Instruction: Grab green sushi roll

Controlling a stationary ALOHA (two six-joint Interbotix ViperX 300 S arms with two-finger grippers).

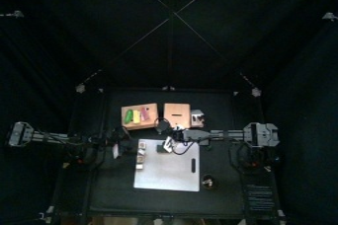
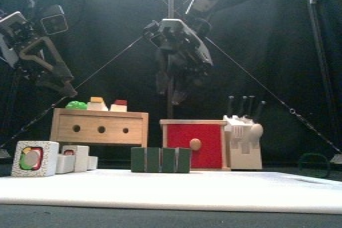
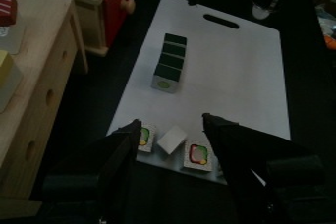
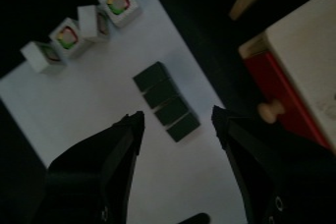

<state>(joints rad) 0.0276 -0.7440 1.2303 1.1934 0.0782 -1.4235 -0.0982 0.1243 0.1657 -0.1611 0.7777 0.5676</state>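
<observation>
Overhead, the white cutting board [image 1: 169, 175] on the desk [image 1: 106, 194] was easy enough to find, but I could hardly pick out anything lying on it. From the front, the green sushi roll [image 2: 160, 159] showed as a short row of dark-green blocks along the board's back part, just in front of the red box [image 2: 194, 137]. Its long axis ran side to side, parallel to the board's front edge.

Only the left wrist camera showed me the paler spot on the roll's end face. That face pointed away from the board's handle slot [image 3: 217, 22] and towards the white sushi pieces [image 3: 197, 154] at the opposite end of the board. My left hand [image 3: 175, 147] hung over those pieces with its jaws apart, holding nothing. My right hand [image 4: 180, 140] hovered above the board with its jaws spread wide around empty air, and the roll lay untouched below it.
</observation>
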